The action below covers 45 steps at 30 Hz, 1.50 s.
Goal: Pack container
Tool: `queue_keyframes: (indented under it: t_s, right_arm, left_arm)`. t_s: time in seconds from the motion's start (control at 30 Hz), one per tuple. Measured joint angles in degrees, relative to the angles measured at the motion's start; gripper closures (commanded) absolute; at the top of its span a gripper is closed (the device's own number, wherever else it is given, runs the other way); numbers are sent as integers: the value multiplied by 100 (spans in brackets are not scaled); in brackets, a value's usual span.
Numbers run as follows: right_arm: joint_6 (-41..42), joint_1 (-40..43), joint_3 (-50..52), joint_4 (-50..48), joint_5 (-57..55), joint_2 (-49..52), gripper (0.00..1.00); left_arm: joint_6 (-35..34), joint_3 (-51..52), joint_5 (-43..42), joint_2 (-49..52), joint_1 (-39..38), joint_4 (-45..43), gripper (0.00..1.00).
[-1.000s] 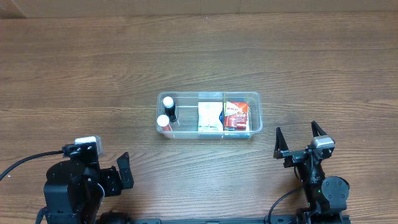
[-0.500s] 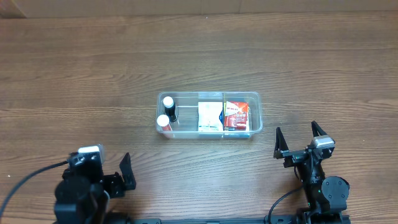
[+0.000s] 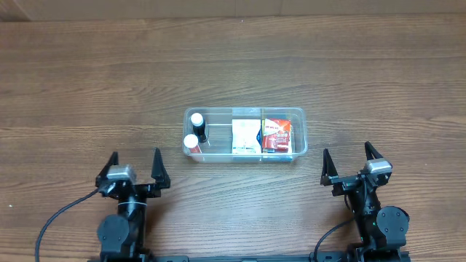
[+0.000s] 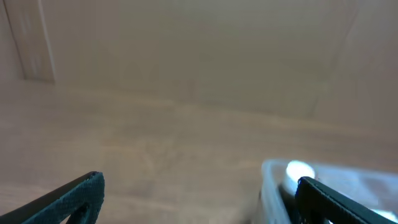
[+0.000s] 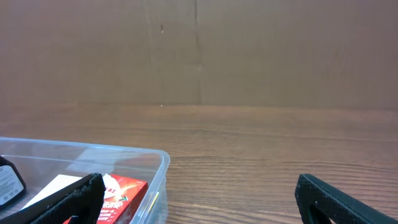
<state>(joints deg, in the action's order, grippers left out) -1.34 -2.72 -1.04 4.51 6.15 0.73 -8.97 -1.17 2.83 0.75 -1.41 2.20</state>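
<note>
The clear container point(image 3: 300, 115) lies mid-table. Inside it are two white-capped bottles, one dark and one red, at the left, a white packet point(image 3: 246, 136) in the middle and a red box point(image 3: 277, 135) at the right. My left gripper point(image 3: 133, 160) is open and empty, near the front edge, left of the container. My right gripper point(image 3: 351, 156) is open and empty, front right of the container. In the right wrist view the container's corner point(image 5: 158, 163) and the red box point(image 5: 118, 196) show at lower left. The left wrist view is blurred; a white cap point(image 4: 300, 170) and the container's edge point(image 4: 267, 186) show at lower right.
The wooden table point(image 3: 87, 87) stretches all round the container. A brown wall point(image 5: 199, 50) stands behind the table's far edge.
My left arm has swung round from a turned-away pose to point forward at the table, with its fingers spread. The right arm and the container have not moved.
</note>
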Motion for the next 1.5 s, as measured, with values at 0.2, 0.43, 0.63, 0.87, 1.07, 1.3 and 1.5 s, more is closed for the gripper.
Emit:
queue_keyframes:
  t_s: [0.2, 0.43, 0.63, 0.87, 1.07, 1.3, 1.5]
  right_arm:
    - [2, 0, 0, 0, -2, 0, 0]
    - [2, 0, 0, 0, 0, 0, 0]
    - [2, 0, 0, -2, 0, 0, 0]
    - [4, 0, 0, 4, 0, 0, 0]
    - [2, 0, 0, -2, 0, 0, 0]
    - [2, 0, 0, 0, 0, 0, 0]
    - [0, 0, 0, 0, 0, 0, 0]
  left_arm:
    - [-2, 70, -35, 0, 70, 214, 0]
    - [-2, 72, -48, 0, 68, 214, 0]
    - [0, 72, -48, 0, 68, 214, 0]
    - [-2, 72, -48, 0, 68, 214, 0]
    - [-2, 72, -48, 0, 68, 214, 0]
    - [-2, 72, -48, 0, 68, 214, 0]
    - [0, 72, -48, 0, 68, 214, 0]
